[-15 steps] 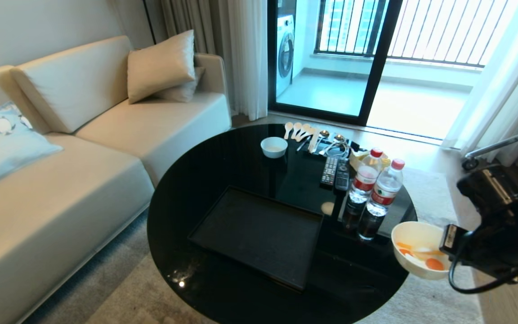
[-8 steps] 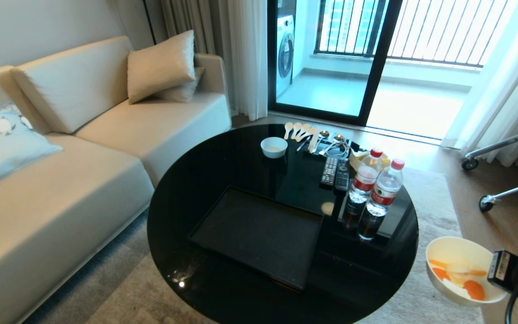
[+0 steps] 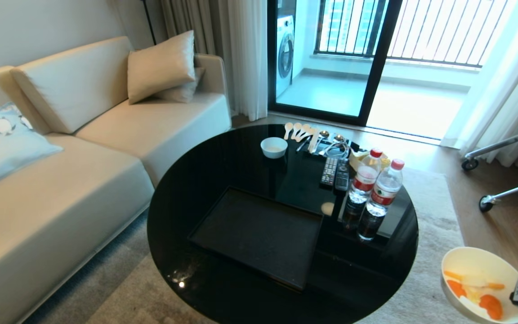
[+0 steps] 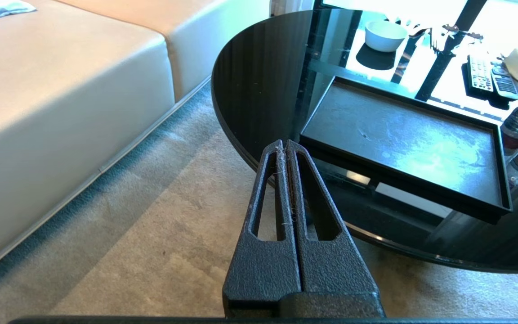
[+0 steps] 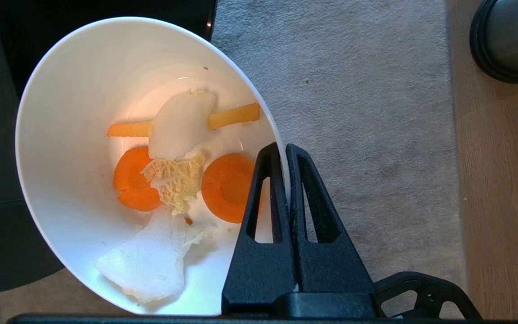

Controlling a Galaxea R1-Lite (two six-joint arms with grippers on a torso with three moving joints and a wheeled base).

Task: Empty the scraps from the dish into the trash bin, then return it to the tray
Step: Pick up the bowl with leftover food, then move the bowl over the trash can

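Jaws of the right gripper (image 5: 284,153) pinch the scrap-filled white dish (image 5: 83,90).

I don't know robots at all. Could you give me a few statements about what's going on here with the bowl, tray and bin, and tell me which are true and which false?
1. The right gripper pinches the dish by its rim. True.
2. The dish is empty. False: the scraps, orange slices and pale leafy bits, lie in it.
3. The dish sits on the tray. False: it is held off the table's edge, over the rug, and the tray is bare.
4. The trash bin stands on the wooden floor beside the rug. True.
5. The left gripper holds a spoon. False: it is shut on nothing, beside the table.
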